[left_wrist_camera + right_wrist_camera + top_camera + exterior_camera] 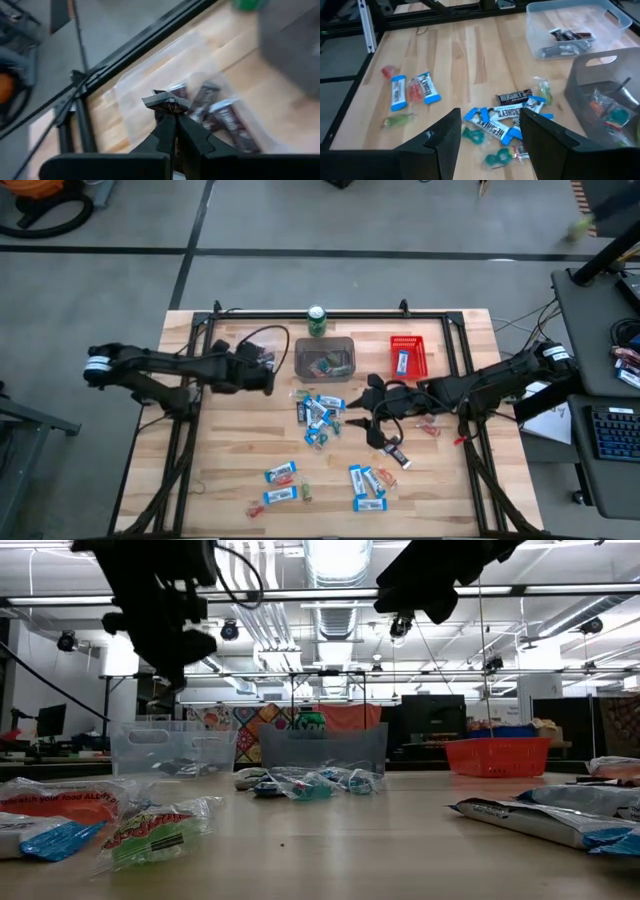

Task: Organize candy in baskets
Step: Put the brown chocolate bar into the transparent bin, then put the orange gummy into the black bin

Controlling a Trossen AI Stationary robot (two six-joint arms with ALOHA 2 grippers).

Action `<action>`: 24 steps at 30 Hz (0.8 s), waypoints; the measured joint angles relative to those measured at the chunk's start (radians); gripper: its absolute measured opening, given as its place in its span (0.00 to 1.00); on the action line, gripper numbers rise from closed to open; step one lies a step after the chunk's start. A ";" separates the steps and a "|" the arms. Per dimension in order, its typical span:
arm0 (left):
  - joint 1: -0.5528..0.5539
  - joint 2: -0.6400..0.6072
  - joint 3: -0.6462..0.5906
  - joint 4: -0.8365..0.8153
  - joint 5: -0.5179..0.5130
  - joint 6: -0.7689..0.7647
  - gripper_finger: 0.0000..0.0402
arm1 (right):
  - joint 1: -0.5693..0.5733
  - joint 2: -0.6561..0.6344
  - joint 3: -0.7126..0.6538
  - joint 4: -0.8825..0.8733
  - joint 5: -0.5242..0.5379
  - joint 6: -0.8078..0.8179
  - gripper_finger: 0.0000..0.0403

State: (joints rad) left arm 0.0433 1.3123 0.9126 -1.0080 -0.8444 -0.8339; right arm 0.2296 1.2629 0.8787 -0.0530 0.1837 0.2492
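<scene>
My left gripper (266,373) (171,114) is shut on a dark brown mini bar (166,101), above the clear basket (262,345) (150,75), where other dark bars (222,117) lie. The grey basket (324,358) holds small coloured pieces, and the red basket (408,356) holds one blue-and-white bar. My right gripper (358,406) (489,131) is open and hovers over the middle pile of blue-and-white bars (496,125), with one dark bar (513,96) in it. More candy (282,485) lies near the table's near edge. My left gripper pinches the dark brown mini bar between its two fingertips, at a crimped end of the wrapper (162,100). The fingers come from above, slanting down. The bar is lifted clear and sits above the clear basket.
A green drink can (317,320) stands behind the grey basket at the far edge. A black frame (330,313) runs along the table's far and side edges. Bare wood lies between the middle pile and the near candy groups (368,486). A dark bar (395,450) lies by the right arm.
</scene>
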 joint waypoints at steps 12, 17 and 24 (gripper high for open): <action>0.059 0.147 0.000 -0.002 0.019 0.067 0.04 | 0.022 0.000 0.000 -0.025 0.000 0.137 0.48; 0.059 0.163 0.000 -0.003 0.019 0.094 0.14 | 0.022 0.001 0.000 -0.109 -0.007 0.288 0.48; 0.046 0.145 0.000 -0.003 0.018 0.121 0.25 | 0.034 0.001 0.000 -0.321 -0.038 0.554 0.48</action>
State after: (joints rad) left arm 0.0897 1.4573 0.9131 -1.0111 -0.8265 -0.7126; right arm 0.2636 1.2636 0.8787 -0.3737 0.1454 0.8029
